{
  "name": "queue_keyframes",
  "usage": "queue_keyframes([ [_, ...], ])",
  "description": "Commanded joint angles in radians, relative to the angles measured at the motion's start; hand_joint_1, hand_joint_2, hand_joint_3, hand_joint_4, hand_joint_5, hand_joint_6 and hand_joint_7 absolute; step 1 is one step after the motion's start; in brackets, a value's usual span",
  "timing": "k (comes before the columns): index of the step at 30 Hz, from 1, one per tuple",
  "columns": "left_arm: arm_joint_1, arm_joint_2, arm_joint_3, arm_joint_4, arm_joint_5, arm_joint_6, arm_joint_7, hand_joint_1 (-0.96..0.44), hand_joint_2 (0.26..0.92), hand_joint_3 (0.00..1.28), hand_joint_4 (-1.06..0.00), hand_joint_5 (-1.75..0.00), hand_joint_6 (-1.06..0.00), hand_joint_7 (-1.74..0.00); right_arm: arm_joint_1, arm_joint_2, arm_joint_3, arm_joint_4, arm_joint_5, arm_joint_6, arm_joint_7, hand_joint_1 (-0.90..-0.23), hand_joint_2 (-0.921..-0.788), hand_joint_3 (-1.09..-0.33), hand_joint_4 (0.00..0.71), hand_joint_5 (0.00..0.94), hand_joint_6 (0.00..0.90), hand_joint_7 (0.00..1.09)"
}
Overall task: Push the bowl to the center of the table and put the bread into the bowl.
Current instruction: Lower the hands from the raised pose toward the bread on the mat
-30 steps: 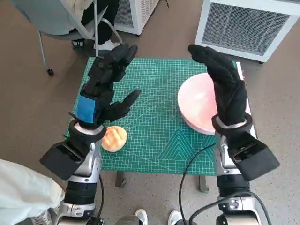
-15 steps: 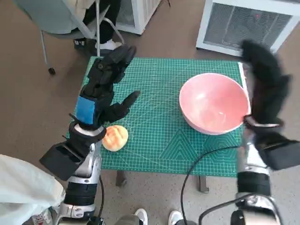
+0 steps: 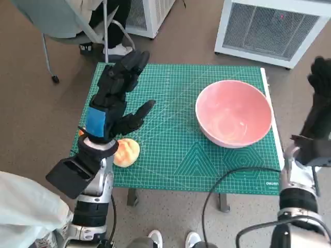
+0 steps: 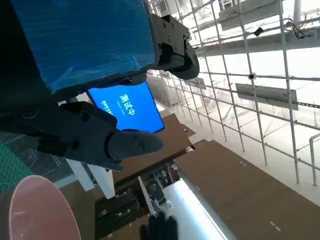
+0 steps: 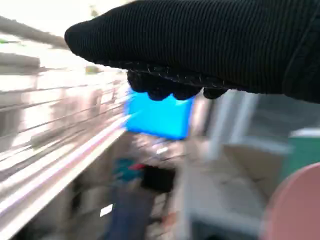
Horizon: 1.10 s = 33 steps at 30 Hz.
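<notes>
Bowl (image 3: 234, 113) sits right of centre on the table (image 3: 176, 155); bread (image 3: 125, 152) lies beneath your spread, empty left hand (image 3: 116, 95). Right hand (image 3: 321, 98) is off the table's edge, grip unclear; a high sideways shove could tip the bowl

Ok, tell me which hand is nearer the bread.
Left. The left hand is raised just above and beyond the bread; the right hand is off the table's right side, past the bowl.
</notes>
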Motion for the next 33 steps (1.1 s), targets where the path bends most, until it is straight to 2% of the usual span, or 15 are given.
queue_keyframes([
  [1, 0.003, -0.004, -0.002, 0.008, 0.016, -0.015, 0.01, -0.31, 0.921, 0.36, -0.34, 0.0, -0.2, -0.46, -0.002, 0.005, -0.018, 0.085, 0.039, 0.075, 0.047, -0.472, -0.921, -0.82, 0.242, 0.103, -0.001, 0.69],
  [5, 0.002, 0.0, -0.002, 0.008, 0.017, -0.013, 0.011, -0.31, 0.921, 0.36, -0.34, 0.0, -0.2, -0.46, -0.006, 0.024, -0.049, 0.116, 0.095, 0.142, 0.123, -0.423, -0.921, -0.843, 0.208, 0.069, -0.001, 0.61],
  [7, 0.003, 0.001, -0.001, 0.007, 0.017, -0.011, 0.012, -0.31, 0.921, 0.36, -0.34, 0.0, -0.2, -0.46, -0.009, 0.036, -0.058, 0.126, 0.111, 0.173, 0.13, -0.408, -0.921, -0.853, 0.2, 0.059, 0.002, 0.58],
  [12, 0.001, 0.007, 0.002, 0.011, 0.018, -0.011, 0.011, -0.31, 0.921, 0.36, -0.34, 0.0, -0.21, -0.46, -0.019, 0.068, -0.057, 0.146, 0.117, 0.24, 0.101, -0.415, -0.921, -0.859, 0.207, 0.053, 0.014, 0.57],
  [16, 0.002, 0.011, 0.004, 0.009, 0.017, -0.009, 0.01, -0.31, 0.921, 0.36, -0.34, 0.0, -0.21, -0.46, -0.021, 0.096, -0.055, 0.15, 0.122, 0.262, 0.097, -0.438, -0.921, -0.826, 0.242, 0.062, 0.043, 0.58],
  [21, 0.006, 0.015, 0.005, 0.0, 0.02, -0.006, 0.012, -0.31, 0.921, 0.35, -0.34, 0.0, -0.21, -0.45, -0.024, 0.122, -0.037, 0.155, 0.104, 0.277, 0.095, -0.447, -0.921, -0.811, 0.245, 0.058, 0.059, 0.6],
  [25, 0.008, 0.017, 0.005, -0.009, 0.026, -0.003, 0.015, -0.31, 0.921, 0.35, -0.34, 0.0, -0.21, -0.45, -0.035, 0.147, -0.045, 0.158, 0.121, 0.295, 0.115, -0.422, -0.921, -0.816, 0.236, 0.049, 0.055, 0.6],
  [33, 0.01, 0.027, 0.009, -0.012, 0.025, -0.002, 0.012, -0.32, 0.921, 0.35, -0.34, 0.0, -0.21, -0.44, -0.075, 0.197, -0.095, 0.168, 0.179, 0.354, 0.153, -0.416, -0.921, -0.825, 0.261, 0.054, 0.051, 0.61],
])
